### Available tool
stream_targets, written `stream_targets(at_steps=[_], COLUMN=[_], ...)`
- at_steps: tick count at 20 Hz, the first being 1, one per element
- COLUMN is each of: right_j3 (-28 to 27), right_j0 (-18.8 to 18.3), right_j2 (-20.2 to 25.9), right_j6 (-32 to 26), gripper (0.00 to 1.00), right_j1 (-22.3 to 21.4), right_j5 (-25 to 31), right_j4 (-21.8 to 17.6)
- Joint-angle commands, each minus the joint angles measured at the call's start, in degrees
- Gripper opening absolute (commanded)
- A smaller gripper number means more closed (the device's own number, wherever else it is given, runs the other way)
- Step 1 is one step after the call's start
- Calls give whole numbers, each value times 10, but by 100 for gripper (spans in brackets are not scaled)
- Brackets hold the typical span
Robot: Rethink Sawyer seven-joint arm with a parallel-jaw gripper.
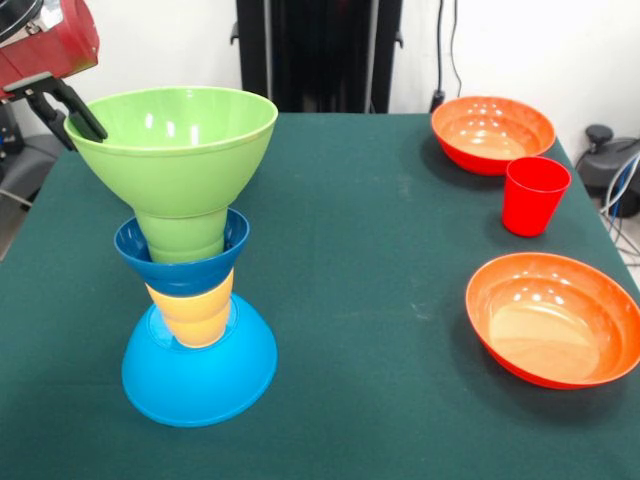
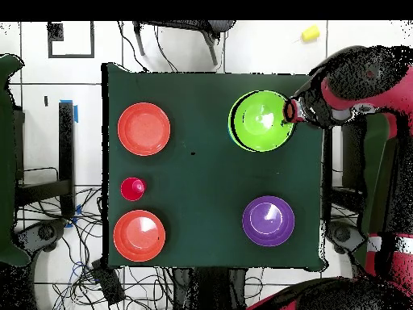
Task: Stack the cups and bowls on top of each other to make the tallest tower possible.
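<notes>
hand [image 1: 85, 125] pinching green bowl [image 1: 180, 140] rim – bowl atop the tower [image 1: 195, 300], hand at its edge

The counter [image 1: 380, 300] wears a matt dark-green cloth with a fine, felt-like nap and no shine. All the tableware looks like smooth glossy plastic: the green bowl [image 1: 175, 145] carries bright highlights inside, as do the two orange bowls [image 1: 555, 320] [image 1: 492, 133]. The red cup [image 1: 535, 195], the small dark blue bowl [image 1: 180, 268], the yellow cup [image 1: 195, 315] and the large light blue bowl [image 1: 200, 375] gleam alike. The purple bowl [image 2: 268, 220] shines too. The gripper [image 1: 70, 115] has matt black fingers [image 1: 88, 122] under a glossy red housing.
</notes>
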Motion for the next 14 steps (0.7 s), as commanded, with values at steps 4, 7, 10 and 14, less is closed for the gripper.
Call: stream_targets(at_steps=[4,7,10,14], right_j3=[1,1,2,0], right_j0=[19,20,19,20], right_j2=[7,6,6,6], right_j6=[-94,-92,-92,-90], gripper=[0,0,0,0], right_j1=[27,27,27,28], right_j5=[-52,-51,-51,-50], right_j4=[-33,-33,-33,-33])
